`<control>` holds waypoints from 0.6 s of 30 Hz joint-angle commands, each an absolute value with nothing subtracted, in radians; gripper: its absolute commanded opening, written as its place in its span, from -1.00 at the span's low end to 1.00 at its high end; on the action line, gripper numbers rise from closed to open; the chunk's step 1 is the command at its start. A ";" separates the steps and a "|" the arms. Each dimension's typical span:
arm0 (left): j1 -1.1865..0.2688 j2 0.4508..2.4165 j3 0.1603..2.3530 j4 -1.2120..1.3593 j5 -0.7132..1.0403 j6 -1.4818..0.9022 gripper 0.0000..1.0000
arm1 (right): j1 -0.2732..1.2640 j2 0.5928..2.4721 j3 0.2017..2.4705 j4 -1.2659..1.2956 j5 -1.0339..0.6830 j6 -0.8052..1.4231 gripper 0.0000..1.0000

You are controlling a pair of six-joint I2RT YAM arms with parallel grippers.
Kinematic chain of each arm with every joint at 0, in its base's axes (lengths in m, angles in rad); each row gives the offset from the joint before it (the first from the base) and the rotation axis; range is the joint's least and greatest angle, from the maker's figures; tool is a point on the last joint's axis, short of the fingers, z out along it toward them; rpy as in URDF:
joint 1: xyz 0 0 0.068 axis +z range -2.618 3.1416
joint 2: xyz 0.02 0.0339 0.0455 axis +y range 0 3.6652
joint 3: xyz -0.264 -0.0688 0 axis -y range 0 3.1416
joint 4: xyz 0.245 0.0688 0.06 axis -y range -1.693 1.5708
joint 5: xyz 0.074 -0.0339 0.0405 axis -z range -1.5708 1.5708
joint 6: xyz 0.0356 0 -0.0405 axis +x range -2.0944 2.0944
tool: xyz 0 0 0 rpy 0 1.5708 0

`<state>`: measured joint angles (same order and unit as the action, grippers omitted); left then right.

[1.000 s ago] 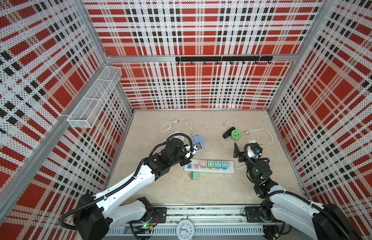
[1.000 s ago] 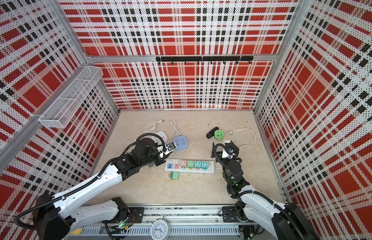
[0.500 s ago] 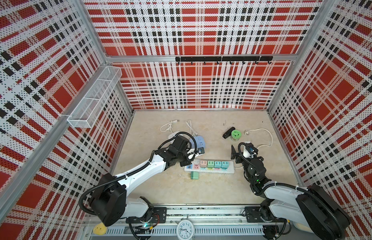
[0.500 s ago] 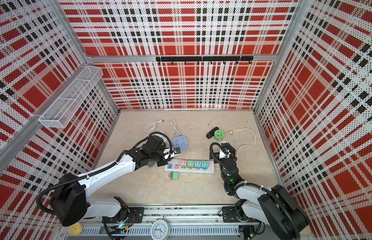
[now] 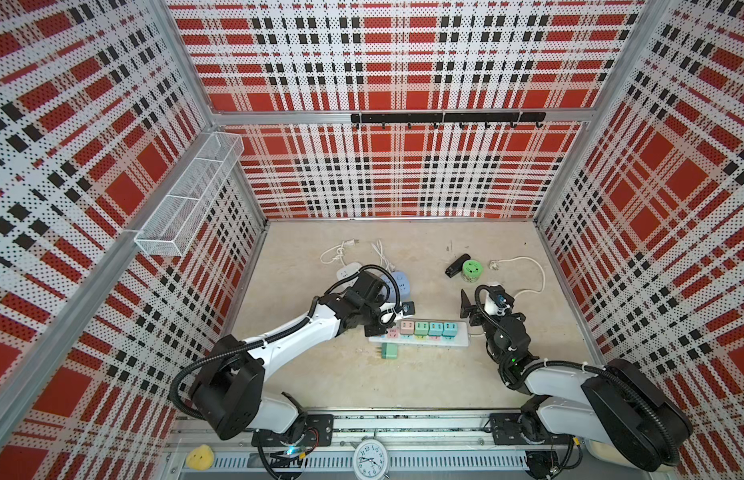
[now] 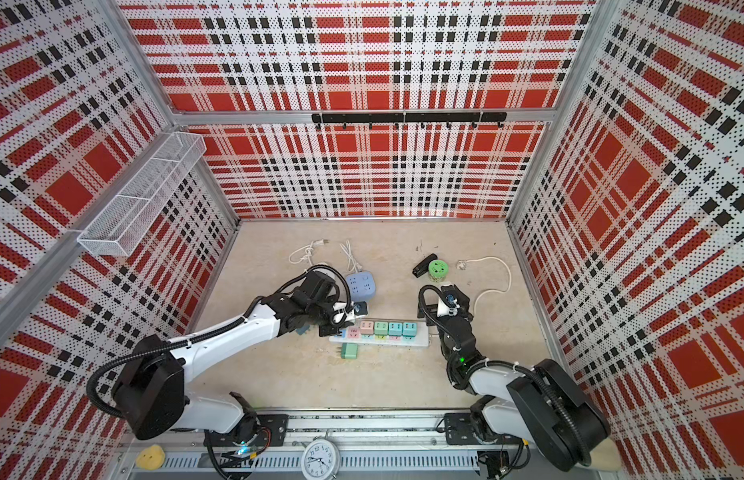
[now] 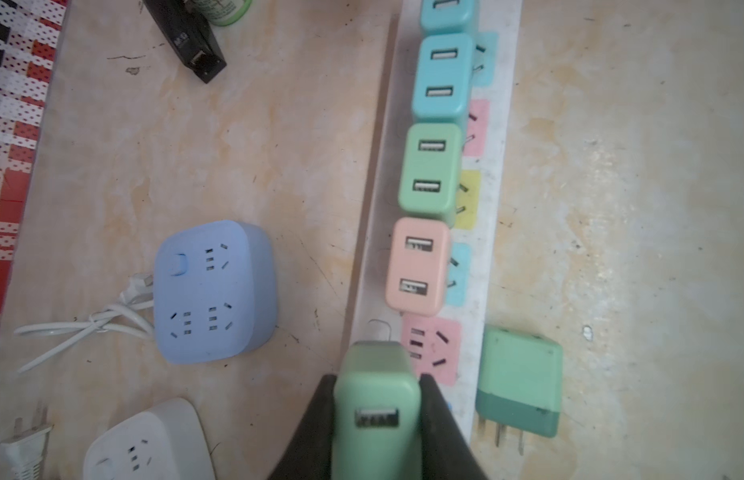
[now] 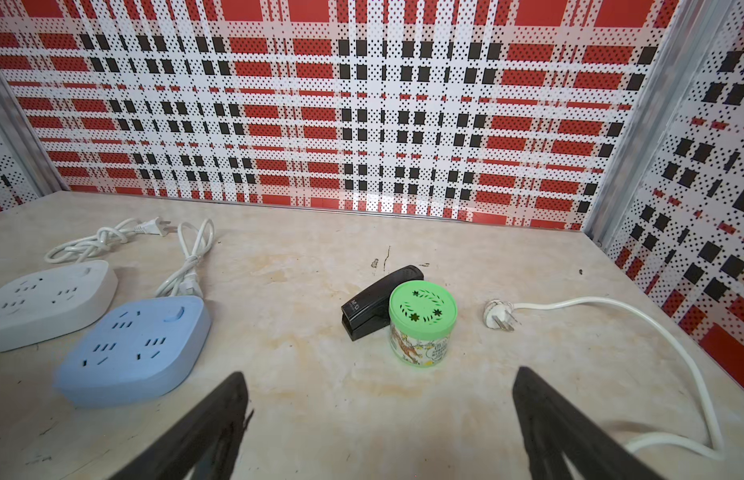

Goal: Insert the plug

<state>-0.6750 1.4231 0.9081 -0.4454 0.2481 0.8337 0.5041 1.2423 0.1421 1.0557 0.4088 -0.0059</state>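
Left gripper (image 7: 378,386) is clamped on the green plug (image 7: 376,399) mid-frame at the power strip's (image 5: 461,341) left end; right gripper (image 8: 378,374) gapes wide, empty.

the left tool (image 5: 376,329) has come away from the blue socket box (image 7: 214,291) and moved nearer the front edge of the bench, taking the green plug (image 7: 376,399) with it. it is now at the left end of the power strip (image 7: 501,137), by the pink socket (image 7: 432,349). the left arm (image 5: 287,340) and right arm (image 5: 561,374) have both folded down lower.
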 commanded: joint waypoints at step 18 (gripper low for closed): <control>-0.654 1.481 0.908 -0.463 0.366 0.922 -1.00 | 0.499 1.233 0.150 1.092 0.437 0.010 1.00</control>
